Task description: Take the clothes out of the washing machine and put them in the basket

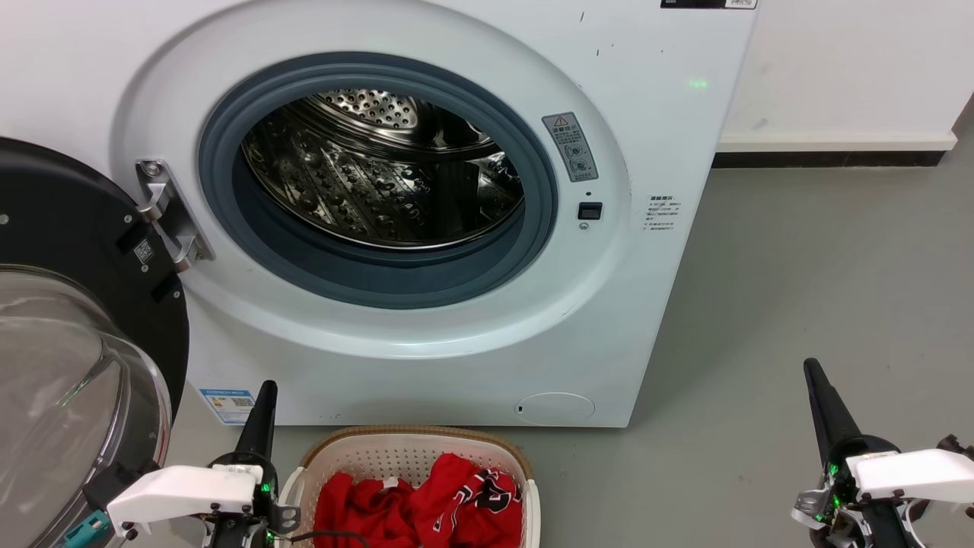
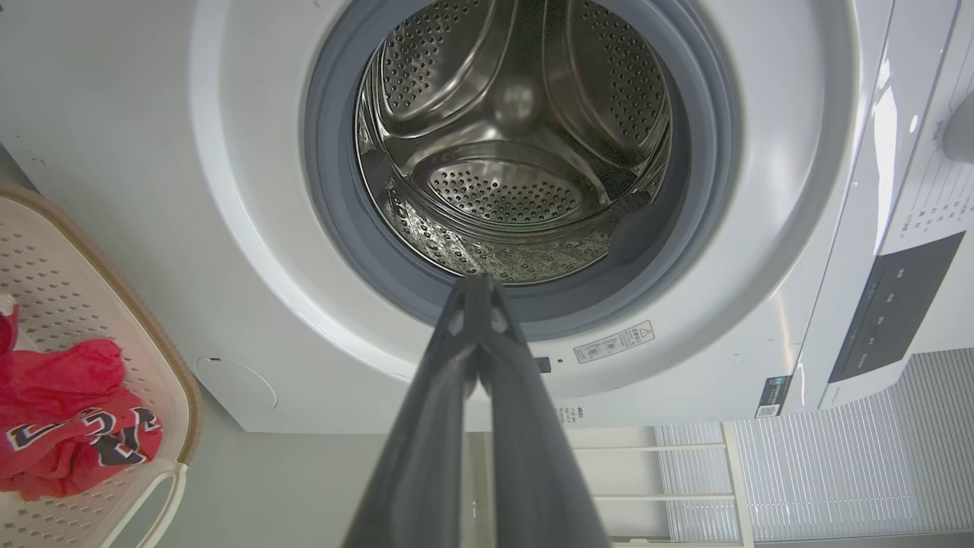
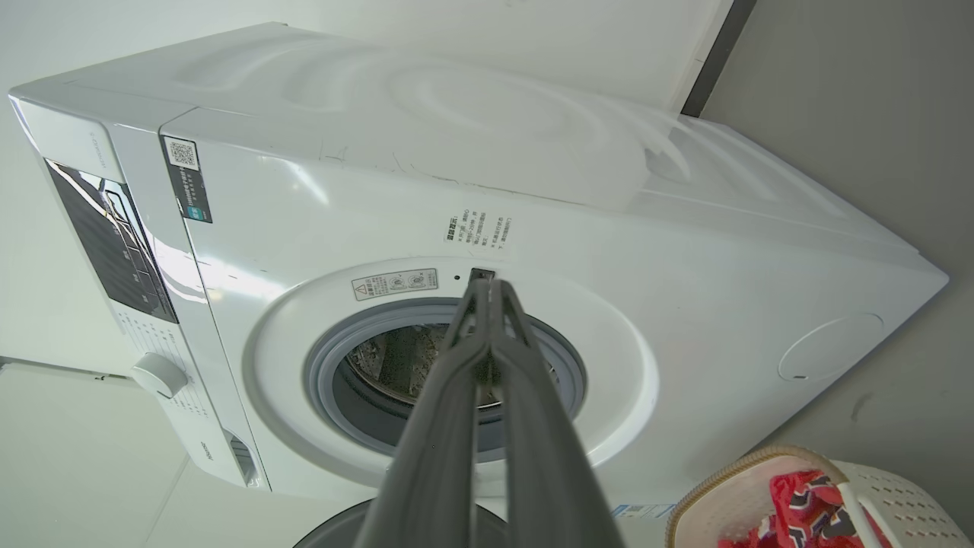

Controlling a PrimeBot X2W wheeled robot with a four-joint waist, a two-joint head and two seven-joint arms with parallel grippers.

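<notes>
Empty steel drum, red laundry down in the basket.

Two bright red soft fabric garments [image 1: 426,502], one with black-and-white print, heaped inside the small cream-white perforated plastic basket [image 1: 411,435] with a tan rim, just in front of the large white front-loading washing machine [image 1: 670,114]. Nothing visible in its shiny perforated steel drum [image 1: 380,183]. Left gripper [image 1: 262,403] and right gripper [image 1: 822,396] both pinched together on nothing, low at either side, the left just beside the basket. Probably near done. Risks from here: nudging or tipping the light basket with the left arm; striking the open black-rimmed glass door [image 1: 76,365] close on that side.
</notes>
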